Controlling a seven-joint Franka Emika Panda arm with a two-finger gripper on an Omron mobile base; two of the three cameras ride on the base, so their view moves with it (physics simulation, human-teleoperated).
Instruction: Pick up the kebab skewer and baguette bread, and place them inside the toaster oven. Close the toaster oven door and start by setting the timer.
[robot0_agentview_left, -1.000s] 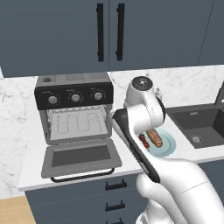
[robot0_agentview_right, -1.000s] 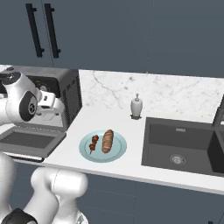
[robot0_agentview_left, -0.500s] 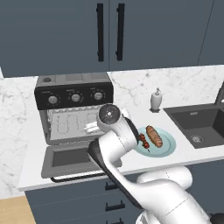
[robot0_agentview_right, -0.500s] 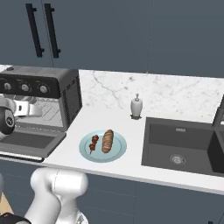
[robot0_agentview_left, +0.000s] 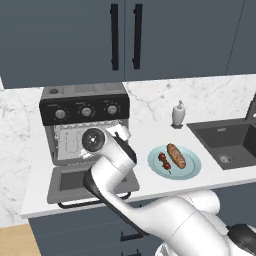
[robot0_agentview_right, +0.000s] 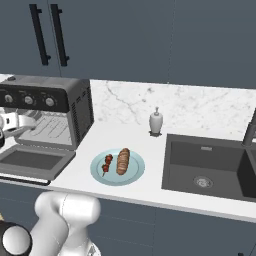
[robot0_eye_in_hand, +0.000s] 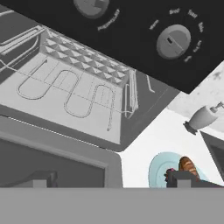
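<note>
your biggest thing here is the toaster oven (robot0_agentview_left: 85, 107), standing wide open with the gripper (robot0_eye_in_hand: 109, 177) right at its mouth. the toaster oven door (robot0_agentview_left: 90, 181) hangs dropped flat below the fingers, its black bar handle nearest you. in the hand view the wire rack (robot0_eye_in_hand: 70, 87) sits straight ahead of the fingertips, and the black control panel (robot0_eye_in_hand: 144, 39) with its round knobs lies beyond them. your fingers (robot0_eye_in_hand: 181, 178) stand wide apart with nothing between them. off to the fingers' right, well apart from them, a pale blue plate (robot0_agentview_left: 192, 172) rests on the counter. the baguette bread (robot0_agentview_left: 176, 155) lies on it, and the kebab skewer (robot0_agentview_left: 164, 161) lies just beside the loaf, on the side nearer the fingers. a small soap bottle (robot0_agentview_left: 178, 114) stands further off, past the plate.
</note>
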